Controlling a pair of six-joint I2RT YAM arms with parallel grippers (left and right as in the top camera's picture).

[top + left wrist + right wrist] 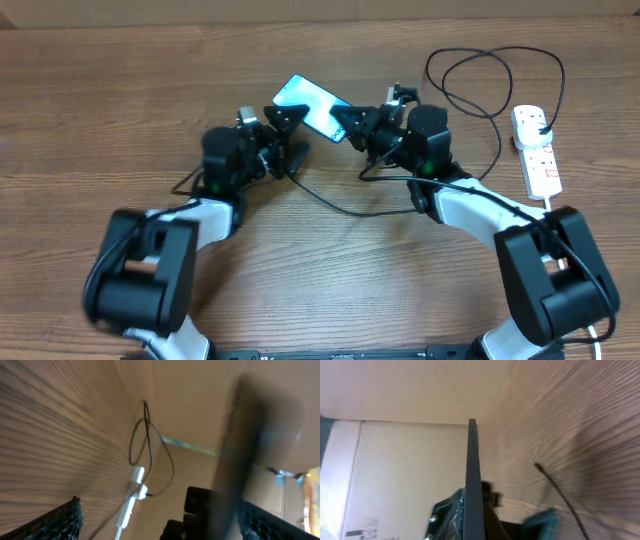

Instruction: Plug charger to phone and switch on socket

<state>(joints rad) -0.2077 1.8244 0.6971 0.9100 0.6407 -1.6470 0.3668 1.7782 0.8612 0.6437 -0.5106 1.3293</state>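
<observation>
The phone (310, 107), its blue screen lit, is held tilted above the table between both grippers. My right gripper (350, 126) is shut on its right end; in the right wrist view the phone (474, 480) shows edge-on. My left gripper (284, 122) is at the phone's left end with its fingers wide apart; the phone (242, 460) is a dark blur between them. The black charger cable (350, 212) lies on the table under the arms and loops at the back right to a black plug (541, 125) in the white socket (538, 155). I cannot make out its connector tip.
The socket (131, 505) and the cable loops (132, 445) show far off in the left wrist view. A stretch of cable (555, 491) lies on the wood in the right wrist view. The strip's white cord (549, 203) runs toward the front by my right arm.
</observation>
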